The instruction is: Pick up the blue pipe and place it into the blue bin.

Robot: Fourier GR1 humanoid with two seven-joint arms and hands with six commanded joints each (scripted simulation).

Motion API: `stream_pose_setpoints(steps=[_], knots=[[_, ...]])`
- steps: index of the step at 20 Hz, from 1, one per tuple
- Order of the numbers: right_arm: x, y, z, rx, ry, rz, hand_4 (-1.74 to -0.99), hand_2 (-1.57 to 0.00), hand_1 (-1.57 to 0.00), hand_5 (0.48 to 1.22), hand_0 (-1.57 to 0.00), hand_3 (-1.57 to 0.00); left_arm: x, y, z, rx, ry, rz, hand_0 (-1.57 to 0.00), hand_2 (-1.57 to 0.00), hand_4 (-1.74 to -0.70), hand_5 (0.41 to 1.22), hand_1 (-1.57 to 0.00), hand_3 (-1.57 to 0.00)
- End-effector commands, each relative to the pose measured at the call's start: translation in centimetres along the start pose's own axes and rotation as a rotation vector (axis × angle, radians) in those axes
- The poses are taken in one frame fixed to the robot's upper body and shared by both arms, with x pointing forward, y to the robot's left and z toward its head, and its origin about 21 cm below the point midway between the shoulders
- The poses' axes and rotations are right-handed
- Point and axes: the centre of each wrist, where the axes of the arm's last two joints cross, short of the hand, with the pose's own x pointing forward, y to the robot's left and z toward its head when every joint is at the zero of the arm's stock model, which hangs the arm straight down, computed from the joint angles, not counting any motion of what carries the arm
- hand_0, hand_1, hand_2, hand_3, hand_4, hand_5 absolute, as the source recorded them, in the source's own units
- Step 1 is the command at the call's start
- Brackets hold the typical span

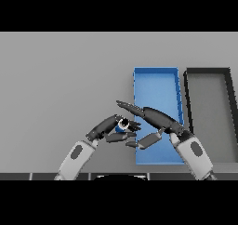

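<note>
Hands meet low in centre of table (pixel 56 80). Left hand (pixel 108 126) curled round blue pipe (pixel 122 125), pipe off the surface w/ its open end facing up, right at left wall of blue bin (pixel 155 72). Right hand (pixel 155 118) over bin's near half, fingers straight & spread, tips just beside pipe. Farther right, black bin (pixel 208 71) beside blue one.
</note>
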Motion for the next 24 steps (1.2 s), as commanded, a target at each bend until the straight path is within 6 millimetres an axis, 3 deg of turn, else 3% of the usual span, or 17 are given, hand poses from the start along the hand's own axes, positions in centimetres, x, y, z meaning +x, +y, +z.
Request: stream_pose_setpoints(steps=[1,6,8,9,10,11,12,14,17,19,24], knots=[[0.1,0.2,-0.8,0.031,-0.011,0.001,-1.195,0.00,0.00,0.513,0.00,0.00,0.0,0.1,-0.1,-0.005,-0.002,0.011,-1.57,-1.57,-1.48,1.221,-1.57,-1.57],[0.1,0.5,-3.4,0.106,-0.004,-0.012,-1.214,-0.02,-0.01,0.511,0.00,0.00,-0.4,-0.1,0.0,-0.037,-0.008,0.038,-1.57,-1.57,-1.45,1.221,-1.57,-1.57],[0.2,0.6,-4.3,0.128,-0.004,-0.011,-1.222,-0.13,-0.11,0.517,-0.02,-0.05,-0.4,0.2,0.0,-0.029,-0.028,0.051,-1.57,-1.57,-1.46,1.221,-1.57,-1.57],[0.1,0.6,-4.7,0.140,-0.004,-0.021,-1.255,-0.25,-0.24,0.519,-0.17,-0.14,-0.4,0.1,0.0,-0.023,0.006,0.037,-1.57,-1.57,-1.51,1.221,-1.57,-1.57],[0.1,0.6,-5.2,0.149,0.005,-0.014,-1.303,-0.43,-0.44,0.520,-0.40,-0.31,-0.5,0.2,0.0,-0.022,0.031,0.044,-1.57,-1.54,-1.56,1.221,-1.57,-1.30],[0.2,0.8,-5.4,0.162,0.000,-0.006,-1.383,-0.66,-0.65,0.523,-0.63,-0.50,-0.5,0.2,0.2,-0.018,0.033,0.051,-1.57,-1.53,-1.60,1.221,-1.57,-1.14],[0.2,0.7,-5.8,0.160,-0.009,-0.001,-1.446,-0.84,-0.84,0.527,-0.82,-0.66,-0.1,0.1,-0.1,-0.023,0.038,0.051,-1.57,-1.54,-1.63,1.221,-1.57,-1.16],[0.2,0.7,-6.1,0.166,-0.031,-0.028,-1.537,-1.10,-1.10,0.600,-1.09,-0.90,-0.3,0.1,-0.1,-0.015,0.015,0.050,-1.57,-1.55,-1.67,1.221,-1.57,-1.23],[0.1,1.6,-6.0,0.157,-0.071,-0.085,-1.481,-1.33,-1.33,0.869,-1.32,-1.23,-0.2,0.4,-0.4,-0.024,-0.002,0.039,-1.57,-1.56,-1.70,1.221,-1.57,-1.33],[-0.1,1.6,-5.8,0.139,-0.097,-0.056,-1.474,-1.42,-1.42,0.996,-1.41,-1.35,-0.3,0.3,-0.3,-0.022,-0.004,0.047,-1.57,-1.55,-1.72,1.221,-1.57,-1.37],[-0.3,2.3,-5.7,0.142,-0.114,-0.118,-1.490,-1.52,-1.52,1.147,-1.52,-1.50,-0.4,0.0,-0.3,-0.018,-0.018,0.040,-1.57,-1.56,-1.73,1.221,-1.57,-1.44]])
